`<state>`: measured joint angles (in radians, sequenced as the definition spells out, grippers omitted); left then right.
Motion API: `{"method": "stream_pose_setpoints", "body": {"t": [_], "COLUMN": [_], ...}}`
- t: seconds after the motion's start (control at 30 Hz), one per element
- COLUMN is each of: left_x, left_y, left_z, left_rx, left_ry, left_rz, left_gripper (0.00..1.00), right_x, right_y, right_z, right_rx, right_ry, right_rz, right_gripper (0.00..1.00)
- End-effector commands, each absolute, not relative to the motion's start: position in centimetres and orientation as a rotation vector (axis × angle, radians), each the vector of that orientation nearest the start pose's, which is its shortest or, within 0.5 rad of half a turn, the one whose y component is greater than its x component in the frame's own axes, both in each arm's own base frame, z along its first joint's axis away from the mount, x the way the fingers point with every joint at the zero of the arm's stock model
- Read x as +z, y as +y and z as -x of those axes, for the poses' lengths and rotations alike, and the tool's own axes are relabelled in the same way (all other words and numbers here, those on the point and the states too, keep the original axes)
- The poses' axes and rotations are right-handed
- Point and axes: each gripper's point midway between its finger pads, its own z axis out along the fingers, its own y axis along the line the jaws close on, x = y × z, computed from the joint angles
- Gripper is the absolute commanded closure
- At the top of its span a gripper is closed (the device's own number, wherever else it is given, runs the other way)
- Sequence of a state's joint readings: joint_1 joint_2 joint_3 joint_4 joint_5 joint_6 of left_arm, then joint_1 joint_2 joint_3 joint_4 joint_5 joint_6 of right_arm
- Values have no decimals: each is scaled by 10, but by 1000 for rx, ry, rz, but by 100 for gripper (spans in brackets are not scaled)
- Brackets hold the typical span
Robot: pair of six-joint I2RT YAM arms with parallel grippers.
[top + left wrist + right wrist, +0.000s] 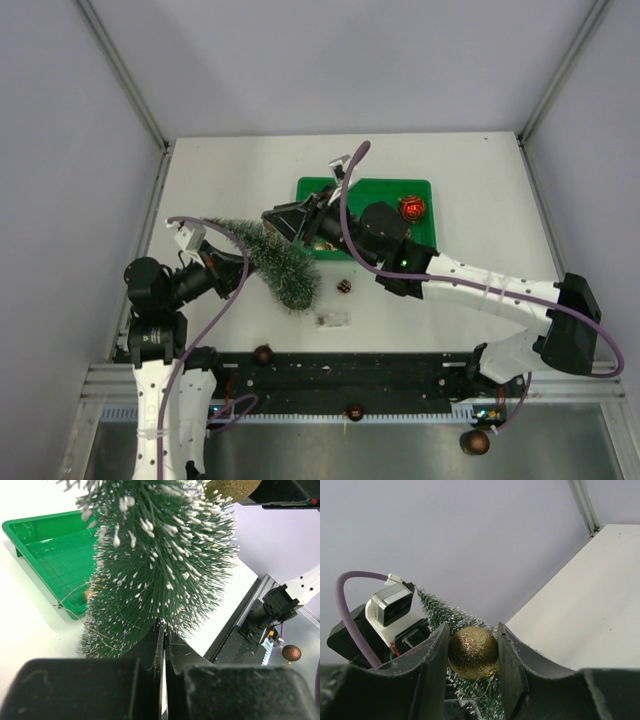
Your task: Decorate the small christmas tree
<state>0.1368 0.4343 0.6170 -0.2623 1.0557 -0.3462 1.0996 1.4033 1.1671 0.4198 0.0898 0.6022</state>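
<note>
The small christmas tree [270, 260] is bristly green with white tips and lies tilted over the table, its tip toward the back left. My left gripper [232, 268] is shut on its lower part; in the left wrist view the tree [160, 565] fills the frame above the nearly closed jaws of the gripper [164, 635]. My right gripper [292, 222] hovers over the tree's upper side. In the right wrist view this gripper [473, 652] is shut on a gold glitter ball [473, 651] right against the tree's [445, 616] branches. The ball also shows in the left wrist view [230, 487].
A green tray [385, 190] at the back holds a red ornament [411, 208]. A small gold ornament with string [88, 594] lies at the tray's edge. A pine cone [344, 286] and a small piece [332, 318] lie on the table. Brown balls [263, 353] sit on the front rail.
</note>
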Motion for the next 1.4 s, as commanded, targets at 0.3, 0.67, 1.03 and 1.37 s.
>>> {"method": "stream_pose_setpoints", "body": {"t": [0.3,0.67,1.03,1.37], "left_x": [289,292,293,296], "left_y": [-139,-139,-139,-140], "left_z": [-174,-175,-174,-172], "left_rx": [-1027,-1030,-1032,-1035], "left_ry": [1621,1617,1618,1610], "left_rz": [-446,-438,-438,-448], "left_gripper": [100,100,100,100], "right_x": [391,385,404,394], "right_y": [407,403,411,422], "right_z": [-207,-191,-183,-193], "right_rx": [1326,1411,1436,1383], "right_ry": [1458,1455,1383,1392], "right_rz": [223,180,115,42], "right_gripper": [75,76,81,83]}}
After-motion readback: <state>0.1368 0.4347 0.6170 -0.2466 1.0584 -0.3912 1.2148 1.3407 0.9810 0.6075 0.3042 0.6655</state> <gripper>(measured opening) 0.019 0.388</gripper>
